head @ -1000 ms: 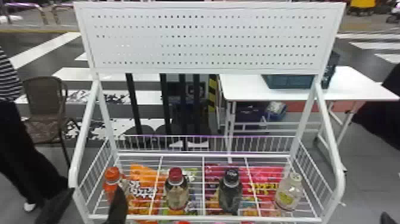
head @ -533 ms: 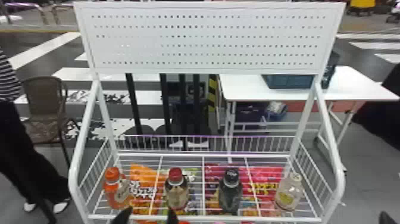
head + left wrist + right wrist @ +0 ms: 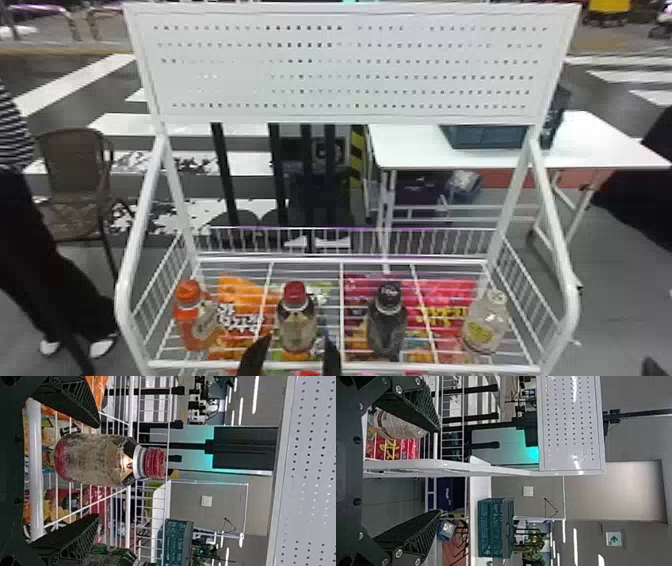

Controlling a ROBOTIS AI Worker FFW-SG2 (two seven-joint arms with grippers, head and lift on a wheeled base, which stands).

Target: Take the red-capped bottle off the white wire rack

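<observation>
Alignment, seemingly, for grasping the red-capped bottle (image 3: 93, 460), with left jaws and right jaws released; next, advance left jaws around it, clench, lift off white wire rack (image 3: 121, 300).

White sign (image 3: 609, 544) bore a green arrow (image 3: 614, 538). Print on snack bags (image 3: 240, 291) and bottle labels (image 3: 479, 333) couldn't be made out.

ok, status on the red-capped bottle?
Left hand open, lined up on red-capped bottle, no grip. Black-capped bottle close on the right. Right hand open, empty.
</observation>
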